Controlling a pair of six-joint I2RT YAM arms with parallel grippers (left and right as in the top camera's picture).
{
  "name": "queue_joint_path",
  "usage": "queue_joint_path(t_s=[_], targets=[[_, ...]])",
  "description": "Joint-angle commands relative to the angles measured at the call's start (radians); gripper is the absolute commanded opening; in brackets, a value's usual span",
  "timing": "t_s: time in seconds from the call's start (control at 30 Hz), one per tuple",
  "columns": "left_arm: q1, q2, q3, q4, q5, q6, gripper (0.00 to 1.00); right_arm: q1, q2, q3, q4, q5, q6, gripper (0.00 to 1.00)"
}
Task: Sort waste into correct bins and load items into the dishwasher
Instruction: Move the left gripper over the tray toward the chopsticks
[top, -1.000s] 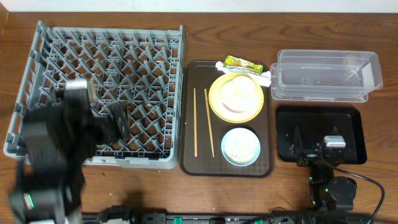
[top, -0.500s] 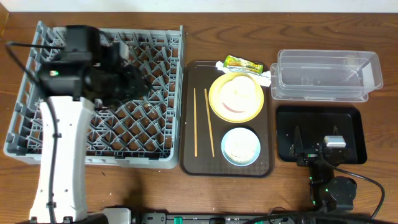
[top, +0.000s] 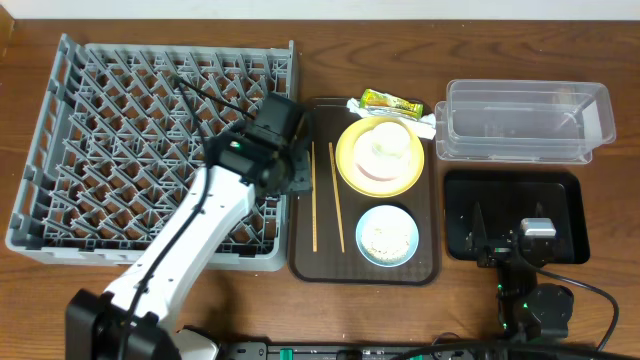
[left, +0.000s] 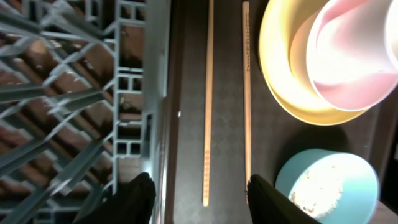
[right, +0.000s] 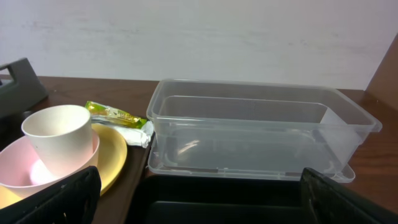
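Note:
My left gripper (top: 298, 172) hovers at the right edge of the grey dish rack (top: 120, 130), over the left side of the brown serving tray. In the left wrist view it (left: 200, 182) is open, one chopstick's (left: 208, 112) end lying between the fingers, untouched. The second chopstick (left: 247, 93) runs by the right finger. A yellow plate (top: 350, 165) carries a pink bowl (top: 368, 168) with a white cup (top: 388, 143) in it. The light blue bowl (top: 387, 236) holds rice. My right gripper (top: 505, 228) stands open over the black tray (top: 560, 200), nothing between its fingers (right: 62, 199).
The brown serving tray (top: 305, 262) lies between the rack and the bins. A yellow-green wrapper (top: 390, 101) and white packaging (top: 427, 124) lie at its far edge. The clear tub (top: 525, 120) sits behind the black tray. Black equipment with cables runs along the table's front.
My left arm has swung from the rack's left side across to its right edge beside the chopsticks, and its jaws have narrowed. The right arm has not moved.

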Motion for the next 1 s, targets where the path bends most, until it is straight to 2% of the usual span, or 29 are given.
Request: queue_joint_path(t_s=[0.0, 0.13, 0.2, 0.4, 0.97], targets=[[-0.018, 0.026, -0.013, 0.042, -0.035, -0.018, 0.49, -0.001, -0.005, -0.002, -0.004, -0.005, 0.007, 0.99], [-0.041, 0.058, -0.013, 0.089, -0.040, -0.016, 0.45, -0.001, -0.005, -0.002, -0.004, -0.004, 0.007, 0.99], [-0.076, 0.095, -0.013, 0.129, -0.115, -0.016, 0.45, -0.001, -0.005, -0.001, -0.004, -0.004, 0.007, 0.99], [-0.122, 0.201, -0.013, 0.183, -0.182, -0.015, 0.45, -0.001, -0.005, -0.002, -0.004, -0.004, 0.007, 0.99], [-0.122, 0.315, -0.013, 0.237, -0.192, -0.016, 0.43, -0.001, -0.005, -0.002, -0.004, -0.005, 0.007, 0.99]])
